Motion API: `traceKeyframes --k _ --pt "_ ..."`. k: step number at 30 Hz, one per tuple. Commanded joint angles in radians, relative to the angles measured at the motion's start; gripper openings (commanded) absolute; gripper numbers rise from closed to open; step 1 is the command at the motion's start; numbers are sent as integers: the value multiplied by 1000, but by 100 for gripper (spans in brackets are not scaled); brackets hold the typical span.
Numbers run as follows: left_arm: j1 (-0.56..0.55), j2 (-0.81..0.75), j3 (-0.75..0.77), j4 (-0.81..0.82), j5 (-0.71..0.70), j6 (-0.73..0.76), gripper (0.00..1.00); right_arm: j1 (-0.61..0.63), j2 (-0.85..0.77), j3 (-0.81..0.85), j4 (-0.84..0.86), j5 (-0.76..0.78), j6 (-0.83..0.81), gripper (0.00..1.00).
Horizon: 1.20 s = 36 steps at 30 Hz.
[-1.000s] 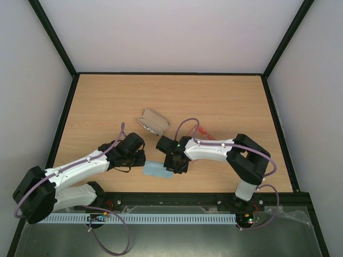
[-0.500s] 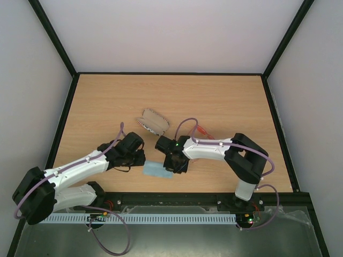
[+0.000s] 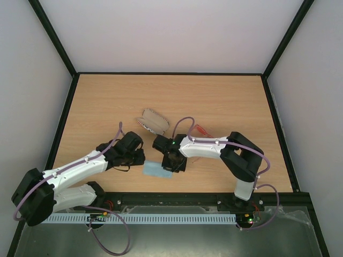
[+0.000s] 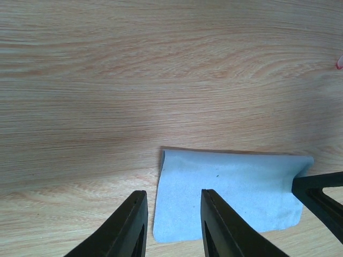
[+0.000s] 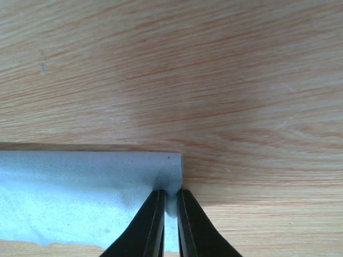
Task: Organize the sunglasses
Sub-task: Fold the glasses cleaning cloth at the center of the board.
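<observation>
- The sunglasses (image 3: 202,130) are seen in the top view a little right of the middle of the surface (image 3: 225,96), partly hidden under the right forearm (image 3: 206,147); only a short stretch of red frame is shown
- Their long axis is judged to run on a slant, from the far-left corner's side toward the near-right corner's side, roughly along the forearm above them
- The right hand (image 5: 170,206) is drawn narrow and is pinched on a corner of the light-blue cloth (image 5: 80,193), which lies flat near the middle of the near edge
- The left hand (image 4: 171,225) is held moderately wide, with nothing gripped; the left edge of the cloth is seen just between its fingers (image 4: 134,227)
- From the right hand the sunglasses lie toward the far edge and the right edge, near; from the left hand they lie well apart, past the cloth and the right hand
- The right hand is therefore judged the nearer one, but it is taken up by the cloth, so a reach for the frame is likely to be made only once the cloth is dealt with
- The patterned case (image 3: 154,121) is placed beyond both hands toward the far edge, left of the sunglasses and apart from them
</observation>
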Motion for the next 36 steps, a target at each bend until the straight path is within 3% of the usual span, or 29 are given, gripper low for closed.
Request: traceKeyframes --k 1,8,18,36 --pt "9 -14 -12 4 8 8 31 0 77 -2 -21 31 -15 9" --pt "17 -21 -25 8 28 -8 31 -22 88 16 -11 26 -45 2" --pt "17 2 -92 70 87 -24 32 -38 80 29 -22 29 -78 1" --pt "-15 144 -111 94 28 -30 30 -43 77 39 -13 11 -99 1"
